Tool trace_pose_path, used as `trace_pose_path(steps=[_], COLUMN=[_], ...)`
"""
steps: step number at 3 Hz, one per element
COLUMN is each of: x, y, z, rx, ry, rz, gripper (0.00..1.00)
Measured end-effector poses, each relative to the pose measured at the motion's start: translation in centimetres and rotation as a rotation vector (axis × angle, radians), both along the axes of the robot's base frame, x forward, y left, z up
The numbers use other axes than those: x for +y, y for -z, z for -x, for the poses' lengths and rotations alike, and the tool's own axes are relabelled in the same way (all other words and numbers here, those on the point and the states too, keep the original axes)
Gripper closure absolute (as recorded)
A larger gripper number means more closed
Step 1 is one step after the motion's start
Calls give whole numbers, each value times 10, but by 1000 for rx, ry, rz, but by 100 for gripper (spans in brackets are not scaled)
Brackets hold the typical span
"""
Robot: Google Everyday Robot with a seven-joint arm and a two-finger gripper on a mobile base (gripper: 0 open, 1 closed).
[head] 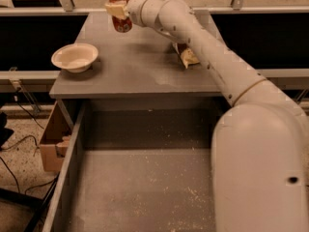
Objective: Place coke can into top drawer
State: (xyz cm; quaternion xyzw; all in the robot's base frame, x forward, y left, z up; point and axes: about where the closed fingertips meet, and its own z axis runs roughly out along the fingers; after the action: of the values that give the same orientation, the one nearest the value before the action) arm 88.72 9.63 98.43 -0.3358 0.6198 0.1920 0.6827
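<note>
My gripper (pixel 119 7) is shut on the coke can (pixel 121 21), a small red can with a silver top, and holds it lifted above the far part of the grey counter (pixel 140 66). My white arm reaches from the lower right up to it. The top drawer (pixel 145 178) stands pulled open below the counter's front edge. Its grey speckled floor is bare, and my arm's big white body covers its right part.
A white bowl (pixel 75 57) sits on the counter's left side. A brown-and-tan chip bag (pixel 187 57) lies at the counter's right, partly behind my arm. A brown cardboard box (pixel 52 139) stands left of the drawer, with cables on the floor.
</note>
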Motion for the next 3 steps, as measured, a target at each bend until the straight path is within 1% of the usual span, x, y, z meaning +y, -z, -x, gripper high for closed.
trace_pose_path(steps=[1,2,3], x=[-4,-20,-53], y=[-62,-99,-80], z=[62,122,167], rx=[-107,-150,-121], ry=[-91,-129,-124], rz=[11,18,77], gripper=[100,100,100])
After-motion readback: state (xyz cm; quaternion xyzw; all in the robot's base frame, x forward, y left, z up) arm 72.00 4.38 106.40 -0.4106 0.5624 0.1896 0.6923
